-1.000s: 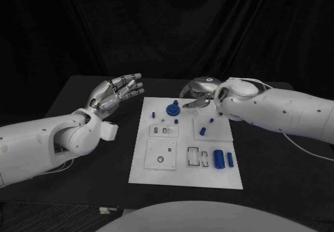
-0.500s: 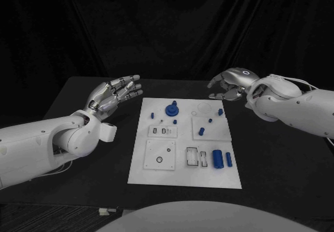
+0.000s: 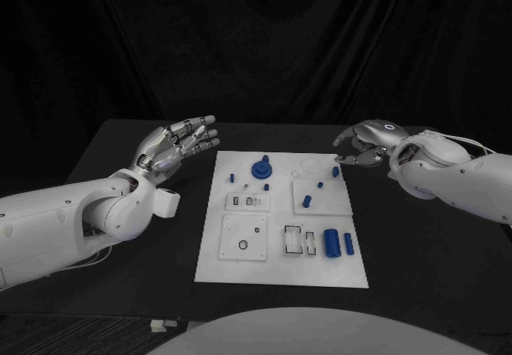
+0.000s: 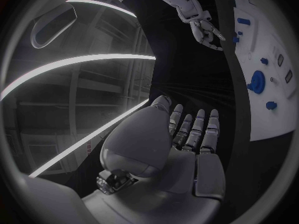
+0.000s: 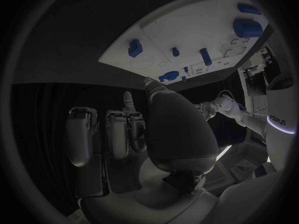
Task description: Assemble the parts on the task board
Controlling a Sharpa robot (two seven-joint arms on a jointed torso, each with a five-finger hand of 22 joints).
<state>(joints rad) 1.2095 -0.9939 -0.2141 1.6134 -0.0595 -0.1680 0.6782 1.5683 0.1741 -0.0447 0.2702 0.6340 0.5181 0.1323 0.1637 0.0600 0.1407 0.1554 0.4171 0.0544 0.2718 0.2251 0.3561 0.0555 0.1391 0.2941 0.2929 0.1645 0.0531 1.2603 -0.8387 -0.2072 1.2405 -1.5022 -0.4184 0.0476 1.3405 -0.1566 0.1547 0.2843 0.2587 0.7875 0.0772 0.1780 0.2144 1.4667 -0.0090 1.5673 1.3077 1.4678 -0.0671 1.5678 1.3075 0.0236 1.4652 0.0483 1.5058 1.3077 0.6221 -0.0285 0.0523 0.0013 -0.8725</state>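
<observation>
The left hand (image 3: 176, 143) is held above the bench (image 3: 128, 148), left of the board (image 3: 280, 266), with its fingers straight and slightly spread; nothing is held or touched by it. In the left wrist view the same hand (image 4: 187, 134) is seen flat, fingers side by side with small gaps, and the board's edge (image 4: 274, 104) lies beyond it.

The right hand (image 3: 362, 146) is raised just off the board's far right corner, over the bench. Its fingers are curled inward and downward, tips drawn close together; whether anything small is pinched between them cannot be told. In the right wrist view the hand (image 5: 156, 129) is seen with its fingers folded in, the board (image 5: 187, 30) beyond it.

On the board, a round blue part (image 3: 261, 169) stands near the far edge, with a small blue peg (image 3: 231, 177) to its left. A blue peg (image 3: 307, 200) lies on a raised square plate at the right. Two blue cylinders (image 3: 333, 242) lie side by side near the right edge. A square plate with a small hole (image 3: 244, 237) sits at the near left.

Both forearms are angled inward from the sides.
</observation>
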